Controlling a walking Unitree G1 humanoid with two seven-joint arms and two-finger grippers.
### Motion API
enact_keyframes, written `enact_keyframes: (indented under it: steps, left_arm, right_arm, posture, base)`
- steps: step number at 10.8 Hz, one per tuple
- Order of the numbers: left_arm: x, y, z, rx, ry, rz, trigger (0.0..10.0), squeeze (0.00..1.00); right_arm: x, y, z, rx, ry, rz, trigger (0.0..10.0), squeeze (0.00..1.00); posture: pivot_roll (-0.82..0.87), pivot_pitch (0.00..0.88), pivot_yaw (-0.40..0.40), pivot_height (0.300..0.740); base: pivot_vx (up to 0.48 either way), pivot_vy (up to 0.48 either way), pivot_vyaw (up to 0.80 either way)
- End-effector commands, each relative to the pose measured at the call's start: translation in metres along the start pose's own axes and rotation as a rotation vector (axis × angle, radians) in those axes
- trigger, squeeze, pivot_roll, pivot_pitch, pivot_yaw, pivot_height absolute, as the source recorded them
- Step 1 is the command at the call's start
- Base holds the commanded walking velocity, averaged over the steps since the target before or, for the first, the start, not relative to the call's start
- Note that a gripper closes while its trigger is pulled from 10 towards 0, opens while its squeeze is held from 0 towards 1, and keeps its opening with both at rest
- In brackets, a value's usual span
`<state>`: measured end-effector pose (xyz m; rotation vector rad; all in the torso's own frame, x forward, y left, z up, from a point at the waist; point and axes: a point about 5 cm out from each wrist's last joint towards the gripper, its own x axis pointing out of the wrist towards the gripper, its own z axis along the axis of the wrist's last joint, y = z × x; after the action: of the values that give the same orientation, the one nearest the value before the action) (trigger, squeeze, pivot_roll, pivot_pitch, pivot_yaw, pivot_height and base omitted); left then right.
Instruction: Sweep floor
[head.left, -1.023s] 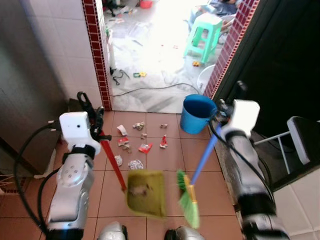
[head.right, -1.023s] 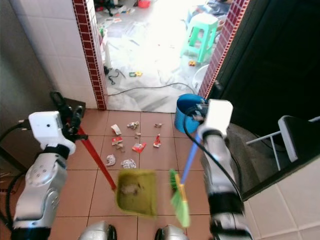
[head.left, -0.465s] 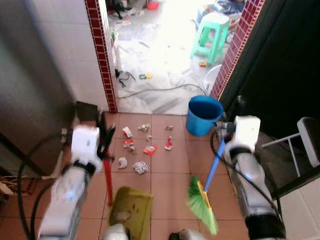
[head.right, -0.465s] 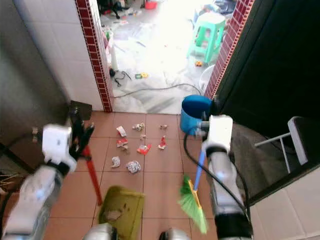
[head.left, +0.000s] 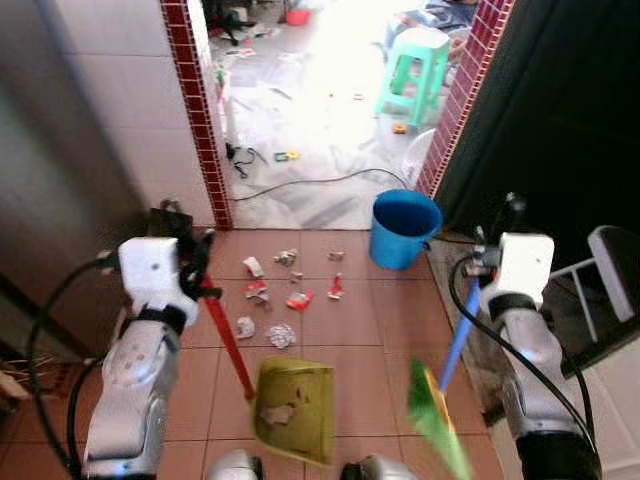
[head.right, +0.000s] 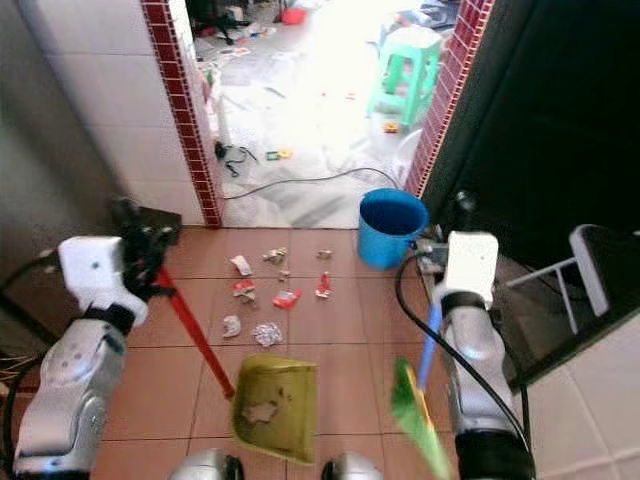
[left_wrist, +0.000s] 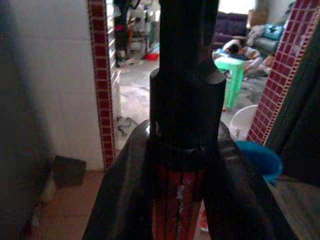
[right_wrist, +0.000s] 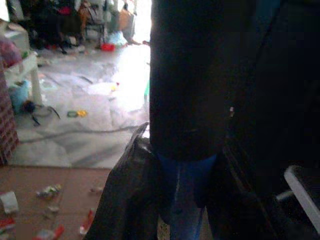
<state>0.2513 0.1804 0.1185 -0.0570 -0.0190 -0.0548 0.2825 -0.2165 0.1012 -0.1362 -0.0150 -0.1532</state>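
Standing short of the litter (head.left: 288, 292) on the tiles, left claw (head.left: 197, 262) clamped on the dustpan (head.left: 294, 408) and right claw (head.left: 492, 262) on the broom (head.left: 437, 413), the robot seemingly must next lower both and sweep

Matt terracotta floor tiles (head.left: 360, 340) carry crumpled foil and paper scraps (head.left: 280, 335), a smooth blue plastic bucket (head.left: 403, 228) and, nearer, a dull olive plastic dustpan (head.left: 293, 396) beside silvery metal-look arms (head.left: 135, 375).
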Motion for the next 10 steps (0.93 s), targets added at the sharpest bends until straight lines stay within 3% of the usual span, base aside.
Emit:
enact_keyframes:
  steps: [1,3,5,9,10]
  left_arm:
    - [-0.001,-0.003,0.013,-0.008,-0.06,-0.003,10.0,0.0]
    - [0.0,-0.005,0.02,-0.013,-0.09,-0.011,10.0,0.0]
    - [0.009,-0.006,0.031,-0.02,-0.128,-0.006,10.0,0.0]
    - [0.027,-0.002,0.077,-0.044,-0.273,0.046,10.0,0.0]
    - [0.029,-0.001,0.084,-0.044,-0.294,0.044,10.0,0.0]
  right_arm:
    - [0.004,0.0,0.006,0.016,-0.018,-0.003,10.0,0.0]
    - [0.014,0.013,0.02,0.037,-0.058,0.044,10.0,0.0]
    - [0.021,0.016,0.03,0.042,-0.095,0.029,10.0,0.0]
    - [0.022,-0.004,0.016,-0.075,-0.042,-0.082,10.0,0.0]
    - [0.022,-0.005,0.014,-0.078,-0.035,-0.098,10.0,0.0]
  posture:
    - [0.0,0.017,-0.06,0.74]
    - [0.01,0.001,-0.074,0.74]
    - [0.01,0.004,-0.07,0.74]
    - [0.0,0.005,-0.061,0.74]
    - [0.0,0.007,-0.057,0.74]
  base:
    - [0.0,0.0,0.0]
    - [0.0,0.0,0.0]
    - [0.0,0.0,0.0]
    - [0.0,0.0,0.0]
    - [0.0,0.0,-0.74]
